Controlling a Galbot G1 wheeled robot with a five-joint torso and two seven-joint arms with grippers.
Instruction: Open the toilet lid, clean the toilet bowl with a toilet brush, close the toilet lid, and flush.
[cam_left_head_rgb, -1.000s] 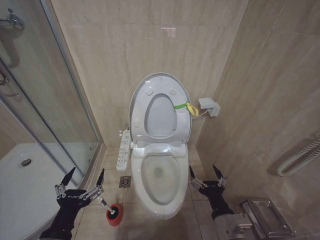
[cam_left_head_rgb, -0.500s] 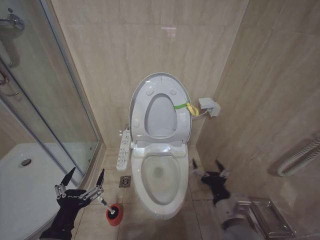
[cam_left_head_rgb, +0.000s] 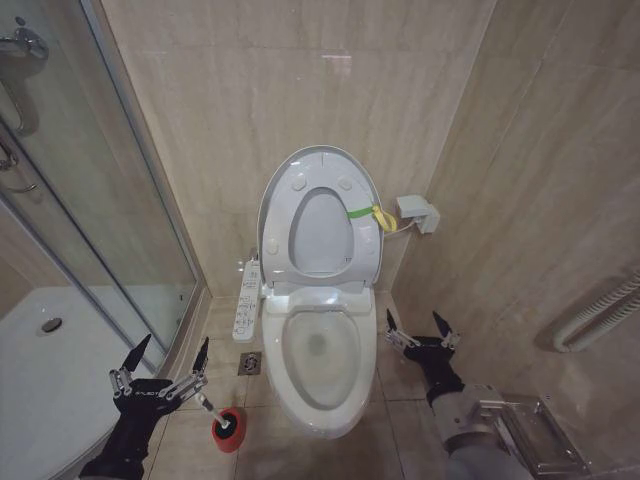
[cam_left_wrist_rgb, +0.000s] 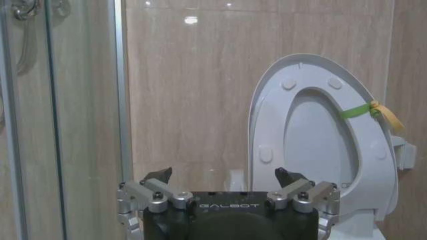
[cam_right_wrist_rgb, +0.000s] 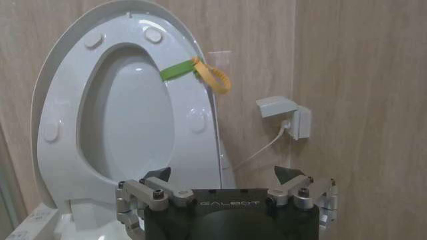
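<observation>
Toilet lid up. Toilet brush stands just beside the left gripper, handle slanting toward it; both grippers spread wide, empty; right gripper lies farther.

A small tiled bathroom; beige glossy wall tiles run down to a matching tiled floor with a floor drain; a white toilet bowl stands in the corner, its toilet lid raised, a bidet control panel at its side; a glass shower enclosure with a white shower tray adjoins; a ribbed hose hangs on the side wall.
</observation>
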